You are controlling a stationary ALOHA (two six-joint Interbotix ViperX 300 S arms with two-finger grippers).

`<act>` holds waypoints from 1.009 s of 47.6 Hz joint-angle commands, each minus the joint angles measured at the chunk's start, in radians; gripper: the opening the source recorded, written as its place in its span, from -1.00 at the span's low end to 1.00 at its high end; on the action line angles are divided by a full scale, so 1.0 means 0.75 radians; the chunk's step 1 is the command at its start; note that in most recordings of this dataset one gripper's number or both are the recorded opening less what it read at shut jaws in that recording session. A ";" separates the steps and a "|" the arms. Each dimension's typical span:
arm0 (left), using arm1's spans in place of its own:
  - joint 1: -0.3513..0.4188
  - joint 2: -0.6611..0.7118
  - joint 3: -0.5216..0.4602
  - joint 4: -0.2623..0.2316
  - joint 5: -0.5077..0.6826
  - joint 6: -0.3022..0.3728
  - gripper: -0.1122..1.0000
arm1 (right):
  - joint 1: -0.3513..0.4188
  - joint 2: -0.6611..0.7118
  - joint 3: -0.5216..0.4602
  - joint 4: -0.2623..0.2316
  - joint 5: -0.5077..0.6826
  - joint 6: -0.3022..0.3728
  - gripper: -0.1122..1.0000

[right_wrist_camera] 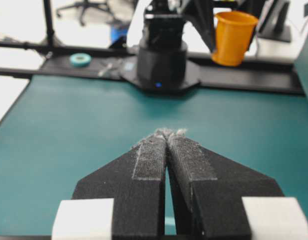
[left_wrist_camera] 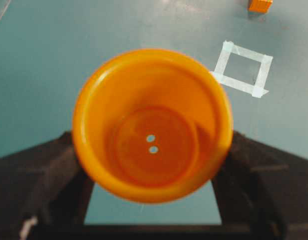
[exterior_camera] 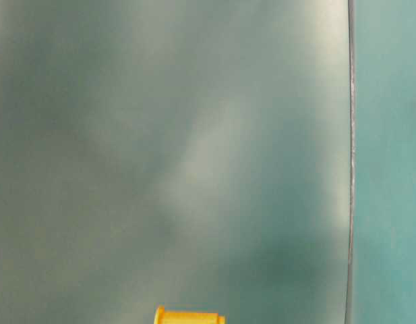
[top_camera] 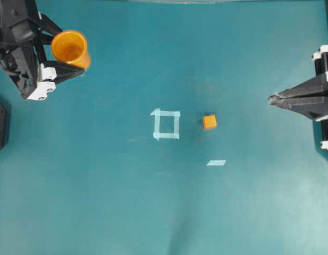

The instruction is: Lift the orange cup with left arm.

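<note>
My left gripper [top_camera: 68, 53] is shut on the orange cup [top_camera: 69, 45] at the far left back of the table. The cup is off the mat and tilted, its mouth facing up and slightly left. In the left wrist view the cup [left_wrist_camera: 153, 125] fills the middle, mouth toward the camera, with a black finger pressed on each side of its wall. The right wrist view shows the cup [right_wrist_camera: 233, 37] hanging well above the table beside the left arm's base [right_wrist_camera: 162, 60]. Only a bit of something yellow-orange shows in the table-level view. My right gripper [top_camera: 271, 99] rests shut and empty at the right edge.
A small orange cube [top_camera: 209, 121] sits right of centre on the teal mat, next to a square outline of pale tape [top_camera: 166, 124]. A short tape strip [top_camera: 216, 162] lies nearer the front. A roll of tape [right_wrist_camera: 80, 60] lies beyond the table's far edge.
</note>
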 commanded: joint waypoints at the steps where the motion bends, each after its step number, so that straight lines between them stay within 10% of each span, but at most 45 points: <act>1: 0.002 -0.008 -0.035 0.004 -0.004 0.000 0.40 | 0.002 0.002 -0.045 -0.002 -0.004 -0.002 -0.81; 48: 0.002 -0.008 -0.033 0.004 0.004 -0.002 0.40 | 0.002 0.004 -0.045 -0.002 0.029 0.000 -0.81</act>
